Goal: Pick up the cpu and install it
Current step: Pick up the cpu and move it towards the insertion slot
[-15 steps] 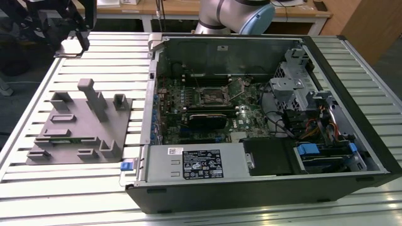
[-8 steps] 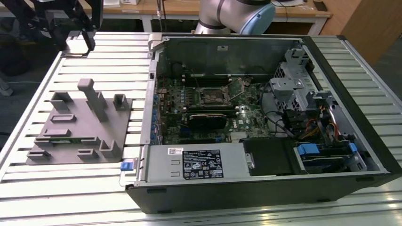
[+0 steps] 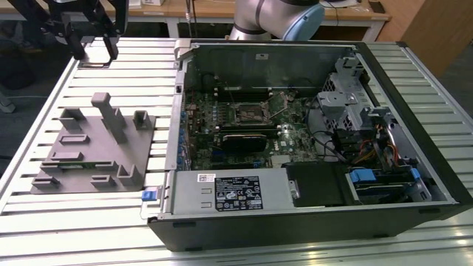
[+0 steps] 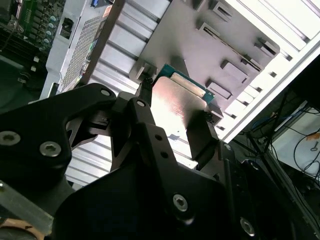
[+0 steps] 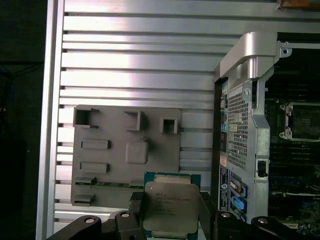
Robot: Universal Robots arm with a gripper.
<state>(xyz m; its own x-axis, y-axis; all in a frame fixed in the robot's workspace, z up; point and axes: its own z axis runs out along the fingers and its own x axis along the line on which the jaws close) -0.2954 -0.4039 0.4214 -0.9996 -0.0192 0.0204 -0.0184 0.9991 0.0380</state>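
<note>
The cpu (image 5: 170, 207) is a flat square chip with a pale metal top on a green board. It sits between the black fingers of my gripper (image 5: 172, 215), which is shut on its two opposite edges. In the second wrist view the cpu (image 4: 175, 105) shows its shiny top, clamped in the gripper (image 4: 172, 120). In the exterior view the gripper (image 3: 94, 55) hangs over the table's far corner at that view's left, above and behind the grey fixture (image 3: 92, 149). The dark socket frame (image 3: 250, 112) lies on the motherboard inside the open computer case (image 3: 310, 221), well to the gripper's right.
The grey fixture (image 5: 125, 155) with upright blocks and pockets lies on the slatted metal table (image 5: 140, 50). The case's raised silver wall (image 5: 247, 100) stands between the fixture and the motherboard. A drive cage and cables (image 3: 369, 138) crowd the case at the exterior view's right.
</note>
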